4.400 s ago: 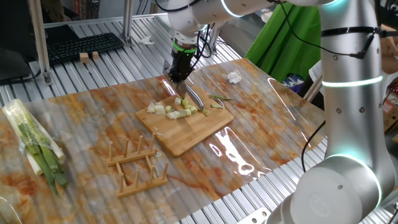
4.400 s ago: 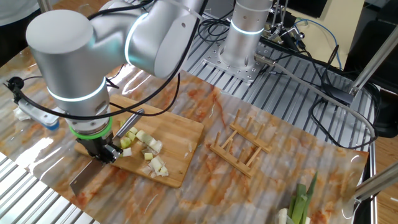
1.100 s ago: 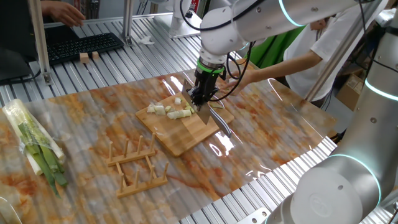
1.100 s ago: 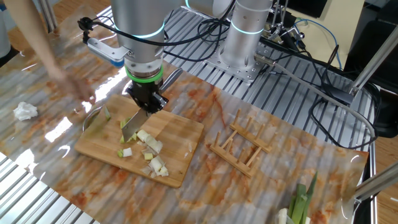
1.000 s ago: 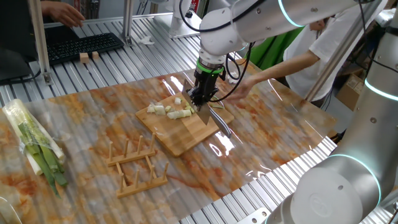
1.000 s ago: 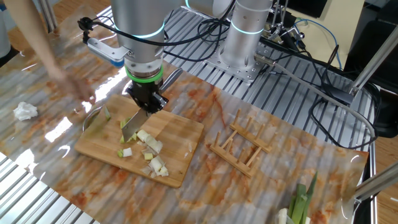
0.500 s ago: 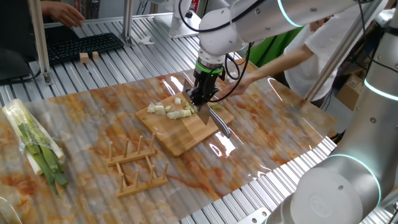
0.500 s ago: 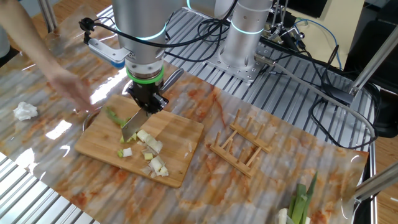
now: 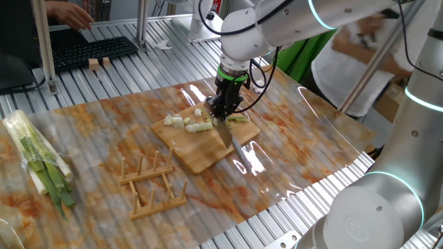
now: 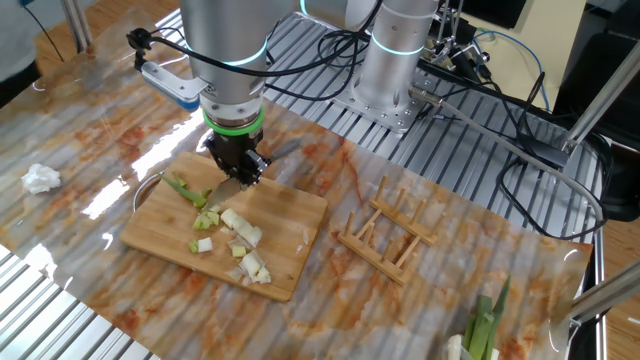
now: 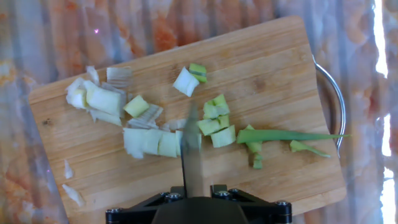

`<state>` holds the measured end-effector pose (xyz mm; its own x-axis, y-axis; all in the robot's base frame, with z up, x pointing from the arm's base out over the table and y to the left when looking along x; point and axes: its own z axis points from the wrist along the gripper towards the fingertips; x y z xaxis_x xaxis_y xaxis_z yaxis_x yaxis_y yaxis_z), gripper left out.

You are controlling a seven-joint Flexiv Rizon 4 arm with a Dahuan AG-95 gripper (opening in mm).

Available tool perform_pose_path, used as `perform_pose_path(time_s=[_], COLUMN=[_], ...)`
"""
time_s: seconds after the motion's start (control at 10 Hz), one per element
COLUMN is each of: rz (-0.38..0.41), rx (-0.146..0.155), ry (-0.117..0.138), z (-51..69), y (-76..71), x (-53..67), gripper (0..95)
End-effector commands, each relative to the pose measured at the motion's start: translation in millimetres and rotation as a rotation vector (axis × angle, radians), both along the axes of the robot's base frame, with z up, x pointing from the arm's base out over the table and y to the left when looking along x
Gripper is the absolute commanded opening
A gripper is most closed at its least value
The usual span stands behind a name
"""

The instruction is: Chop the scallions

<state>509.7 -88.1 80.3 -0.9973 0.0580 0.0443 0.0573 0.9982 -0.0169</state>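
Looking across your surface [image 9: 104,131], you see the arm [image 9: 277,24] reaching down over the wooden board [image 9: 208,149], with a wooden rack [image 9: 149,181] near it and a wrapped bundle of stalks [image 9: 34,155] well apart at the edge. Your pincer [image 10: 233,168] is clamped on a knife [image 11: 191,149], blade pointing down among the pieces. The scallions [image 11: 155,142] lie on the board as short pale chunks beside the blade, with a thin green strip [image 11: 283,135] on the blade's other side, near the board's metal handle [image 11: 333,99].
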Motion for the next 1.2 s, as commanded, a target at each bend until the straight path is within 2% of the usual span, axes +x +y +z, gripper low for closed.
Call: perform_pose_path(time_s=[0.1, 0.9, 1.2], rz=[0.004, 0.009, 0.043], rx=[0.0, 0.003, 0.019], ry=[0.001, 0.001, 0.002], z=[-0.1, 1.3, 1.4], y=[0.0, -1.1, -1.2], x=[-0.4, -1.3, -1.4], gripper=[19.0, 19.0, 19.0])
